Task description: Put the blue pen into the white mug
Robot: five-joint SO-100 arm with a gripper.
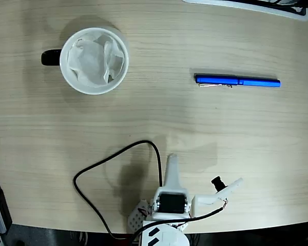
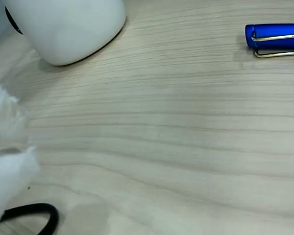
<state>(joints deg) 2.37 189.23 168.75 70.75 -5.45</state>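
Nothing grabbed yet, pen and mug both waiting on the worktop

We've got the slim glossy blue pen with the silver clip (image 1: 237, 81) lying flat toward the worktop's (image 1: 159, 118) far right, well apart from the round white mug with the black handle (image 1: 94, 60) at far left, crumpled white paper inside. Our white arm's hand (image 1: 170, 169) sits folded near the front edge, holding nothing; whether it's released or clenched we can't tell. The wrist view cuts off most of the pen and mug, and a black cable (image 1: 100, 174) loops beside the arm.

Pen (image 1: 237, 81) right of mug (image 1: 94, 61)
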